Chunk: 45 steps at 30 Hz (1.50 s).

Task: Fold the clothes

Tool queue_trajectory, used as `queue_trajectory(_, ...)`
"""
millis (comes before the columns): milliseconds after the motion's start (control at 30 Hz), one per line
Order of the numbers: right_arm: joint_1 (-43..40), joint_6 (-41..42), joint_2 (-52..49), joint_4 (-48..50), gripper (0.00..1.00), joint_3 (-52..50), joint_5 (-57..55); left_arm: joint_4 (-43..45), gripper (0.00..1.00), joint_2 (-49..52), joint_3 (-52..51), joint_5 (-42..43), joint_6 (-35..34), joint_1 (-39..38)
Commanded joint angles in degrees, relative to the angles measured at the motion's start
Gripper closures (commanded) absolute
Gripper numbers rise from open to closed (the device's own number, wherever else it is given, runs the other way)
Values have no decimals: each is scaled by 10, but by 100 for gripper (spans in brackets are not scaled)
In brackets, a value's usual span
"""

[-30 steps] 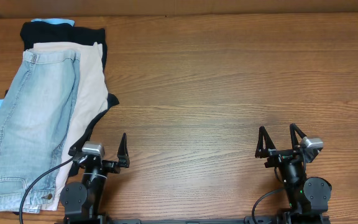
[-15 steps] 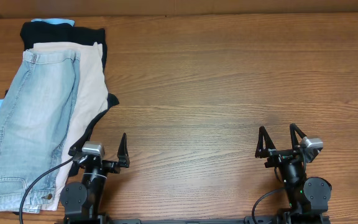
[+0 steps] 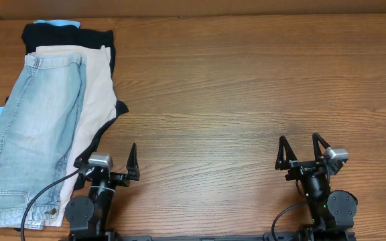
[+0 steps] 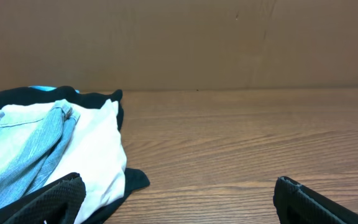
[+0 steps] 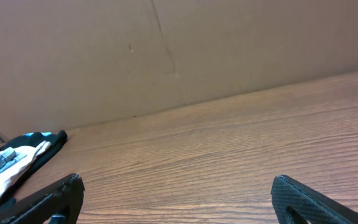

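**Four garments piled at the table's left end, both pincers spread, the left over the pile's right edge, the right over bare wood**

The pile sits on the left part of the brown wood-grain table point(image 3: 246, 87). On top lie the faded light-blue denim shorts point(image 3: 32, 134), flat, in a long strip running from the far side toward the near edge, with stitched seams along their length. Under them, showing along their right side, are the beige cloth shorts point(image 3: 94, 94). A black garment point(image 3: 66, 35) frames the stack at the far end and shows again in a dark point at the right. A pale-blue piece point(image 3: 55, 23) sticks out at the far edge.

Over the right edge of the pile's near end is the left gripper point(image 3: 107, 159), its jaws apart and clear of the cloth. A black cable point(image 3: 39, 201) curves from that arm across the denim's near corner. Well to the right, the right gripper point(image 3: 299, 144) also has its jaws apart, with open wood between it and the clothes.

The overhead view shows the pile's whole outline. The left wrist view shows its height instead: the denim point(image 4: 17, 149) is raised over the beige layer point(image 4: 101, 149), the black hem curls on the wood, and a plain brown cardboard wall point(image 4: 179, 43) stands behind the table. One black finger point(image 4: 48, 202) overlaps the cloth's lower corner in that picture. In the right wrist view the pile is only a small heap point(image 5: 17, 158) at the far left, too small to show detail.
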<state>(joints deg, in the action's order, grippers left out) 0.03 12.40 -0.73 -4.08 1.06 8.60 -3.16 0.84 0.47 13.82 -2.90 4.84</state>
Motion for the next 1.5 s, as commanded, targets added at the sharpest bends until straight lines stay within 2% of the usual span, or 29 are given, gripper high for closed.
queue_trajectory(0, 3, 2, 6, 3, 0, -6, 0, 0, 0, -5, -2, -9, 3, -4)
queue_trajectory(633, 3, 3, 6, 7, 0, -6, 13, 2, 0, -5, -2, -9, 2, -4)
queue_trajectory(733, 3, 3, 6, 26, 0, -6, 60, 12, 0, -5, -1, 17, -21, -4)
queue_trajectory(900, 2, 2, 6, 77, 0, 9, 65, 34, 0, -5, 36, 57, -38, -3)
queue_trajectory(1067, 2, -5, 5, 56, 0, 93, 68, -96, 0, 28, 181, 55, -22, -3)
queue_trajectory(1167, 2, -39, -1, 38, 0, 147, 68, -163, 0, 77, 267, 56, -16, -3)
queue_trajectory(1333, 2, -54, -55, -9, 0, 256, 71, -272, 0, 204, 453, 72, -11, -3)
queue_trajectory(1467, 2, -54, -156, -90, 0, 369, 108, -431, 0, 351, 646, 66, 10, -3)
